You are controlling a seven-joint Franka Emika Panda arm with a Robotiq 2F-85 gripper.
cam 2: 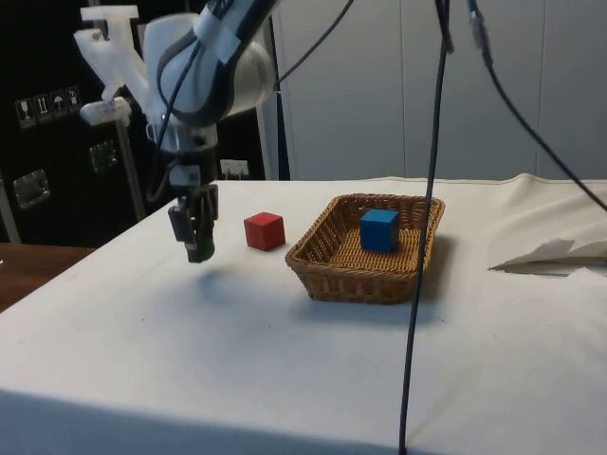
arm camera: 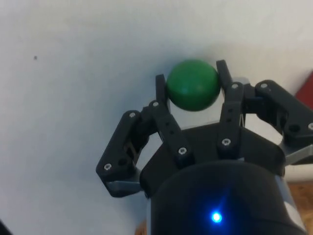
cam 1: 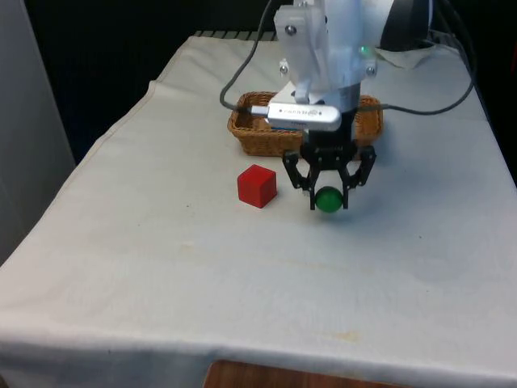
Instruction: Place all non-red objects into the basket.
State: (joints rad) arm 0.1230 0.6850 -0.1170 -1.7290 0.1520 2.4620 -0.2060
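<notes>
**Green ball clamped in the gripper above the cloth**

A small round green ball [cam 1: 328, 200] sits between the two black fingers of the gripper [cam 1: 329, 197], which are closed against its sides; in the wrist view the ball [arm camera: 192, 84] is pinched at its widest part, one fingertip [arm camera: 160, 86] on each side. In the side view the gripper [cam 2: 197, 248] hangs a little above the white tablecloth [cam 2: 190, 332], with a soft shadow under it, so the ball appears lifted clear of the surface.

Just beside the gripper, toward the front view's left, a red cube [cam 1: 257, 186] rests on the cloth, apart from the fingers. Behind both stands a rectangular woven wicker basket [cam 1: 257, 136], partly covered in the front view by the white arm [cam 1: 321, 48]. The side view shows a blue cube [cam 2: 378, 229] lying inside the basket [cam 2: 327, 267], near its far wall. A black cable [cam 1: 239, 77] trails from the arm across the basket's rim.
</notes>
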